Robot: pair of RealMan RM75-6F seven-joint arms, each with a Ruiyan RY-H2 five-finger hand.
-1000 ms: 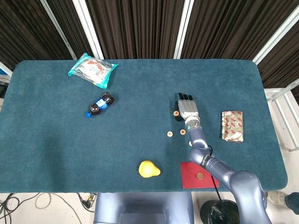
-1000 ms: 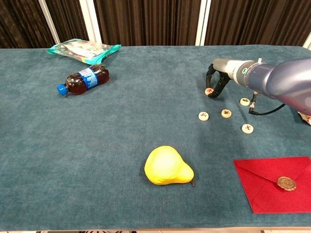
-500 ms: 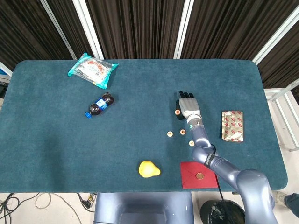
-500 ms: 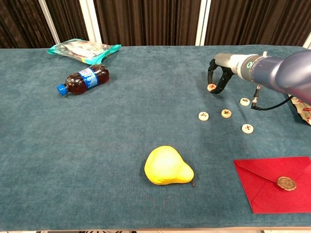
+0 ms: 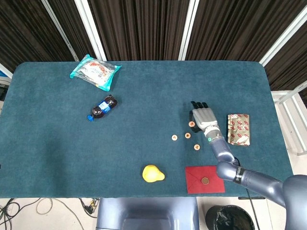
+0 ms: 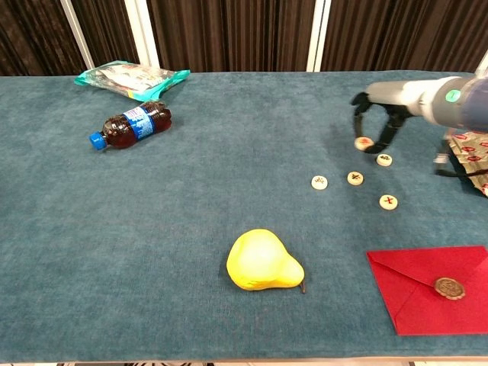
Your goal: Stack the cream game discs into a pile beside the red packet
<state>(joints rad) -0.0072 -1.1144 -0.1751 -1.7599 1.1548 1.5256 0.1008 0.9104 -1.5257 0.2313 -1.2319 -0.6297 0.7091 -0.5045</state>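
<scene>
Between right hand point(image 6: 379, 122) fingertips: one cream disc point(image 6: 362, 142) pinched, lifted off the table. Just below the hand: four more discs point(image 6: 355, 178) loose on the cloth. Right of the hand: red packet point(image 5: 238, 129), well apart. Left hand out of frame.

The right hand point(image 6: 375, 122) is travelling rightward across the table, toward the red packet point(image 5: 238, 129), carrying one cream disc point(image 6: 363, 142) pinched in its fingertips. The disc is seemingly riding just above the cloth now, close beside another loose disc point(image 6: 384, 159), though contact is hard to judge.
</scene>
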